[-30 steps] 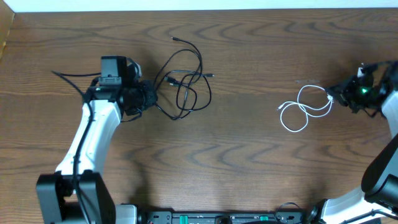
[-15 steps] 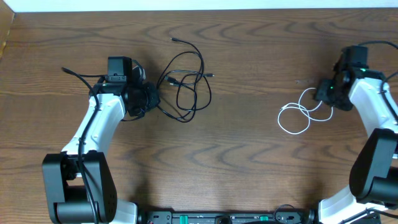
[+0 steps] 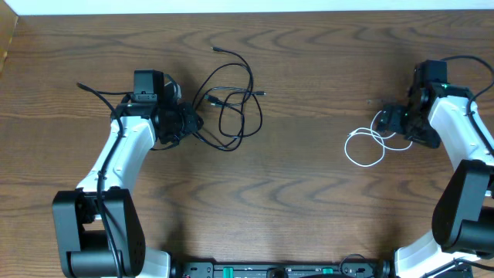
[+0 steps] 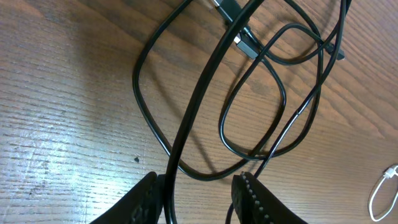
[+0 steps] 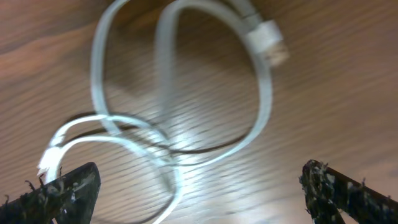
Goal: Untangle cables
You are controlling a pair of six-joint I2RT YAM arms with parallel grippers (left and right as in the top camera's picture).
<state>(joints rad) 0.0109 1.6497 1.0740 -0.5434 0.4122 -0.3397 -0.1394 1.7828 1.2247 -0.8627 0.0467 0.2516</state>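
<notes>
Two arms on your wood table (image 3: pixel 309 201), cables already in separate spots.

Your left arm (image 3: pixel 123 154) reaches in from 7 o'clock toward 11 o'clock. Your right arm (image 3: pixel 463 139) comes up the 3 o'clock edge and bends back inward.

Black cables (image 3: pixel 231 108): one loose tangle of overlapping loops at about 11 o'clock from table centre, flat on the wood but for one raised strand. One plug end (image 3: pixel 218 49) sticks out at the tangle's 12 o'clock, another (image 3: pixel 262 93) at its 2 o'clock.

White cable (image 3: pixel 367 147): a small double loop at 3 o'clock, well apart from the black ones, lying flat. Its plug (image 5: pixel 267 40) shows in your right wrist view.

Left gripper (image 4: pixel 198 180): at the tangle's 8 o'clock edge. Jaws partly apart; one black strand runs between the fingers (image 4: pixel 249 199), with a gap wider than the strand, so no clamp.

Right gripper (image 5: pixel 199 169): over the white loops' 1 o'clock part. Jaws spread wide, nothing pinched, cable on the wood below.
</notes>
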